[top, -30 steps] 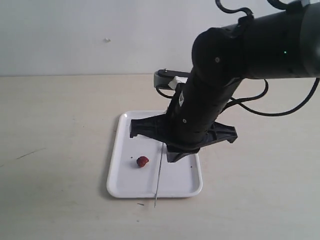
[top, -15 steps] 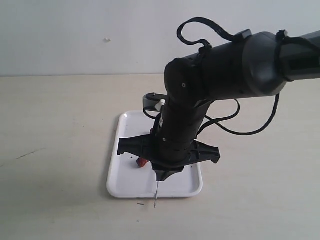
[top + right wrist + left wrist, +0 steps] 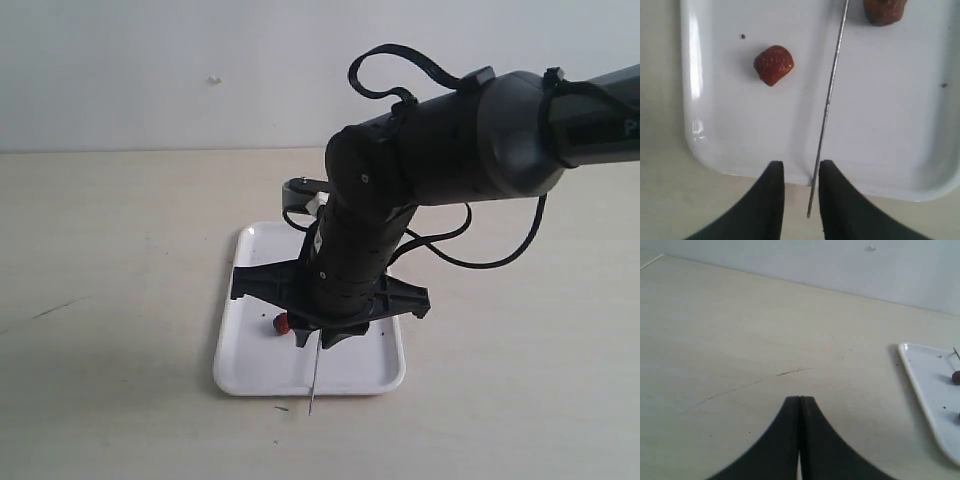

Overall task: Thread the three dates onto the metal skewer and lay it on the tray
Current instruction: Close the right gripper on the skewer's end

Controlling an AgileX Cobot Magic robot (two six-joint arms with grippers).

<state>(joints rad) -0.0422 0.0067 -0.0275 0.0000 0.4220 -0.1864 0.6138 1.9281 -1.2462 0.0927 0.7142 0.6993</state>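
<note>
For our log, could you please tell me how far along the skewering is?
Done: nothing visibly; the skewer lies on the tray, bare where visible, one strawberry and a second strawberry loose beside it. In hand: the right gripper stands open astride the skewer's tip. Left: threading all three, then laying it down.

pale wood table (image 3: 110, 230) w/ thin dark scratch (image 3: 58, 307) at left; plain white wall (image 3: 120, 60) behind, small mark (image 3: 213, 79) on it.
</note>
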